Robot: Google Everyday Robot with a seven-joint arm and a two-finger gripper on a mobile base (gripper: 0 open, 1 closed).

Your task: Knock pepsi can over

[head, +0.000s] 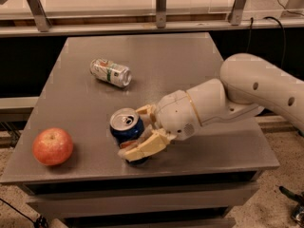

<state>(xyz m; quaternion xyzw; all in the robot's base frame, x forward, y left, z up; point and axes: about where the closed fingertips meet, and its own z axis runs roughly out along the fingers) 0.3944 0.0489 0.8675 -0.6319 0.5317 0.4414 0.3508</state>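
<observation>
The pepsi can (124,127), dark blue with a silver top, stands near the front of the grey table (156,61), its top tipped slightly to the left. My gripper (133,133) reaches in from the right and is shut on the can. One cream finger (145,112) is behind the can and the other finger (144,148) lies across its lower front, the base showing below it. The white arm (247,87) stretches off to the right.
A white-and-green can (110,72) lies on its side at the table's back left. A red apple (52,147) sits at the front left corner. A railing (161,6) runs behind the table. The front edge is close to the pepsi can.
</observation>
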